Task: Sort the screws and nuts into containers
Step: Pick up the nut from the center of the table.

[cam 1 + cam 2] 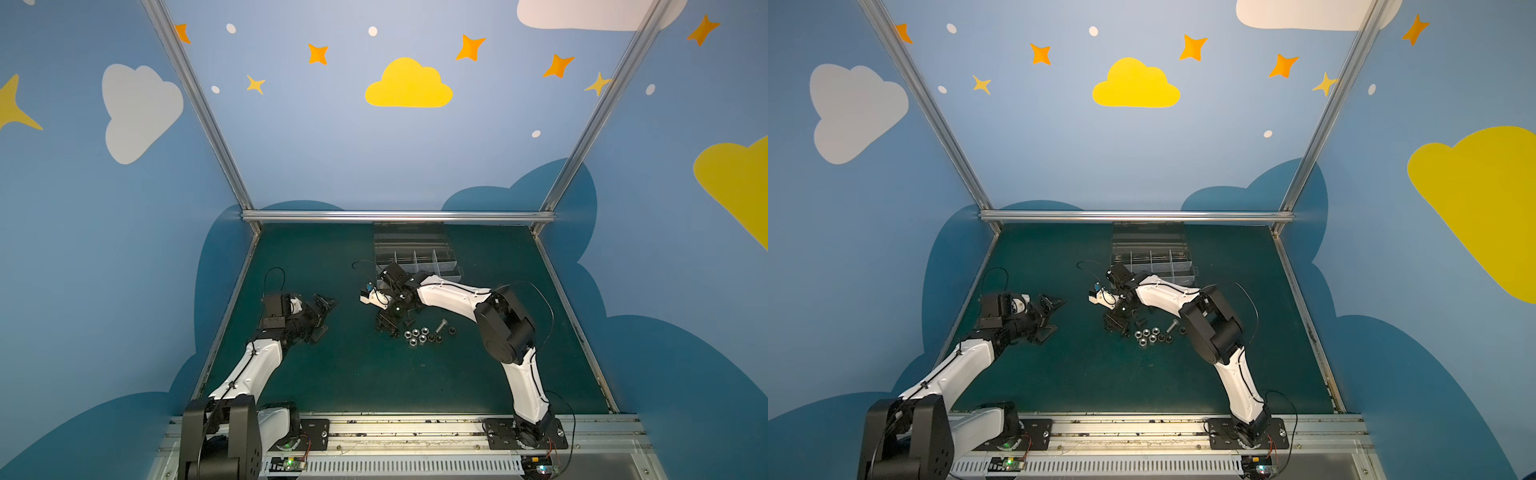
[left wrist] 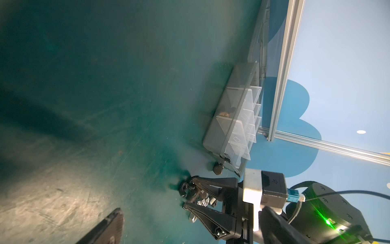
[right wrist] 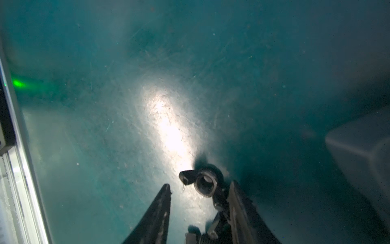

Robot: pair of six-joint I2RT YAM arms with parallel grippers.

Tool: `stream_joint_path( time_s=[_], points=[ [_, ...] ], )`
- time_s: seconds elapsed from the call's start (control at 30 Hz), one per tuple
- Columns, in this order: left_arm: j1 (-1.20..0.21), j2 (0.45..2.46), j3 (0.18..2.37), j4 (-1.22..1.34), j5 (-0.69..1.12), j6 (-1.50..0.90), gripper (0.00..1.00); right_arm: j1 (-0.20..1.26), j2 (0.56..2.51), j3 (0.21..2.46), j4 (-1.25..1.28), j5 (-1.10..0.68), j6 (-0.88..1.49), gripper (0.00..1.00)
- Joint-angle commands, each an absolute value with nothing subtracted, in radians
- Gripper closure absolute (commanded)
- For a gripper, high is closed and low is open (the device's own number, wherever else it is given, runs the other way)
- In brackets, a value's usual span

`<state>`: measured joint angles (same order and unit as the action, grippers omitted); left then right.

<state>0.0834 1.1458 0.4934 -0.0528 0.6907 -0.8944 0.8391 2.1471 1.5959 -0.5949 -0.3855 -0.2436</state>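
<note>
The nuts point(image 1: 417, 334) lie in a shiny cluster mid-table, with a long silver screw point(image 1: 441, 325) just right of them; both top views show them point(image 1: 1148, 336). My right gripper point(image 1: 384, 324) is lowered at the pile's left end. In the right wrist view its jaws point(image 3: 199, 187) stand open. A dark nut point(image 3: 205, 182) lies against one finger, and a black screw point(image 3: 202, 237) sits deeper between them. The containers point(image 1: 415, 255) are the grey organiser at the back, lid open. My left gripper point(image 1: 330, 315) hovers open and empty at the left.
In the left wrist view a black screw point(image 2: 218, 169) lies beside the organiser point(image 2: 217, 131), and a silver nut point(image 2: 192, 217) lies just outside the right gripper point(image 2: 188, 193). Aluminium rails point(image 1: 399, 216) border the green mat. A blurred grey shape point(image 3: 358, 152) stands off to one side.
</note>
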Motion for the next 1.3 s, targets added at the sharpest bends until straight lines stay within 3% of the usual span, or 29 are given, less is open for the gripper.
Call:
stream_joint_path(
  time_s=[0.0, 0.9, 1.27],
  points=[
    [0.087, 1.137, 0.482, -0.063, 0.686, -0.877, 0.00, 0.839, 2.160, 1.588, -0.619, -0.396, -0.257, 0.55],
    [0.089, 1.135, 0.473, -0.055, 0.690, -0.876, 0.00, 0.865, 2.192, 1.563, -0.610, -0.378, -0.268, 0.56],
    [0.091, 1.136, 0.473, -0.055, 0.692, -0.876, 0.00, 0.865, 2.194, 1.552, -0.618, -0.373, -0.265, 0.72]
  ],
)
